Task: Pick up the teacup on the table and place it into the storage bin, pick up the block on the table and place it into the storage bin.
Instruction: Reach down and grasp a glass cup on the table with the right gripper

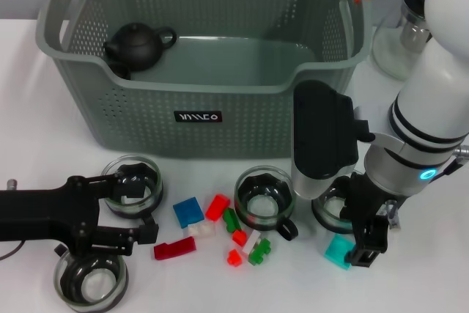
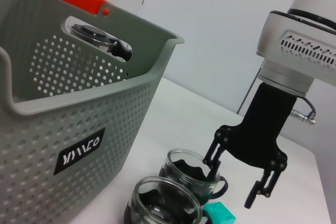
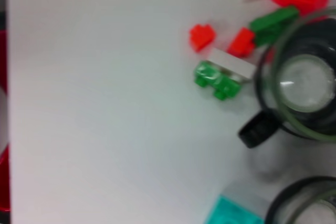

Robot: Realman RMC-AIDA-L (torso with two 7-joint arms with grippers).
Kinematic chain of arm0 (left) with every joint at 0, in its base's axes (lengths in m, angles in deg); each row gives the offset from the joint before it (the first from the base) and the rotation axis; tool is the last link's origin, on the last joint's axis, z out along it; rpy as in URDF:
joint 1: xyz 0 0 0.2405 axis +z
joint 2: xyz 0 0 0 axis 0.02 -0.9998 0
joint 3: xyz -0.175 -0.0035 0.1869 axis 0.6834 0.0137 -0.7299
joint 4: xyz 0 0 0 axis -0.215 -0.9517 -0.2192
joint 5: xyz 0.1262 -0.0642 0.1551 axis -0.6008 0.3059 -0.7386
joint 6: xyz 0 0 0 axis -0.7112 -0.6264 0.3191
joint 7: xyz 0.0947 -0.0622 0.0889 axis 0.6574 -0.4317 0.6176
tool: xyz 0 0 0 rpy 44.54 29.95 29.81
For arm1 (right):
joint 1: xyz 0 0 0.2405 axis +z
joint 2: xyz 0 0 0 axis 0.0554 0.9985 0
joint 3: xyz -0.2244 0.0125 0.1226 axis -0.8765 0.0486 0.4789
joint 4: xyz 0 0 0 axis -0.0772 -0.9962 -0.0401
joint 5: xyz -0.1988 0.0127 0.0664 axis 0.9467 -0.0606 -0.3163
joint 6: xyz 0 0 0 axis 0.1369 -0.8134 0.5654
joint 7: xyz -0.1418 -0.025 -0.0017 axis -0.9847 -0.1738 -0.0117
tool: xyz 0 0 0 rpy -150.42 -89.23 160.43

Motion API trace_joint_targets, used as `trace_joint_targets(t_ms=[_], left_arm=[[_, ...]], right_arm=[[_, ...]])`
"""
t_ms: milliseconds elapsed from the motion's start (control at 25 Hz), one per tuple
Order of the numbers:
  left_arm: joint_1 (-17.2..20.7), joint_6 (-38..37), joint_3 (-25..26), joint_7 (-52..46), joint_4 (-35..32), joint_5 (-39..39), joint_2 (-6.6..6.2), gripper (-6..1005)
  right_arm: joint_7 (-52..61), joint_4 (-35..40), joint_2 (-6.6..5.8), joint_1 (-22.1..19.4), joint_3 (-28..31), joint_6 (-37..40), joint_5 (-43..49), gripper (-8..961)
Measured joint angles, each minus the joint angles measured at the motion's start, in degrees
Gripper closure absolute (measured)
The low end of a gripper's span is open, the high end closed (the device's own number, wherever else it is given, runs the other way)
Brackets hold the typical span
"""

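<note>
The storage bin (image 1: 212,100) stands at the back of the white worktop (image 1: 410,291), with a black teapot (image 1: 138,43) lying inside it. In front of it sit four glass teacups among scattered small blocks. The right gripper (image 1: 359,236) hangs low beside the rightmost teacup (image 1: 333,207), its fingers spread and holding nothing, right over the teal block (image 1: 338,251). That block looks light, rigid and smooth, so a pinch across its flat sides should hold. The left gripper (image 1: 135,207) reaches along the worktop, fingers parted around the rear-left teacup. The cups look like thin glass, slippery and breakable; I would grip the rim wall gently, or the dark handle
</note>
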Motion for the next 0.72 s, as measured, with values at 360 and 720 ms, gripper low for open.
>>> trace_joint_targets(t_ms=[360, 720], left_arm=[[-0.13, 0.24, 0.0, 0.0, 0.08, 0.02, 0.03, 101], [0.03, 0.23, 0.0, 0.0, 0.09, 0.06, 0.08, 102]], right_arm=[[1.21, -1.0, -0.02, -0.59, -1.6, -3.55, 0.46, 252], [0.6, -1.22, -0.13, -0.9, -1.85, -3.72, 0.05, 467]])
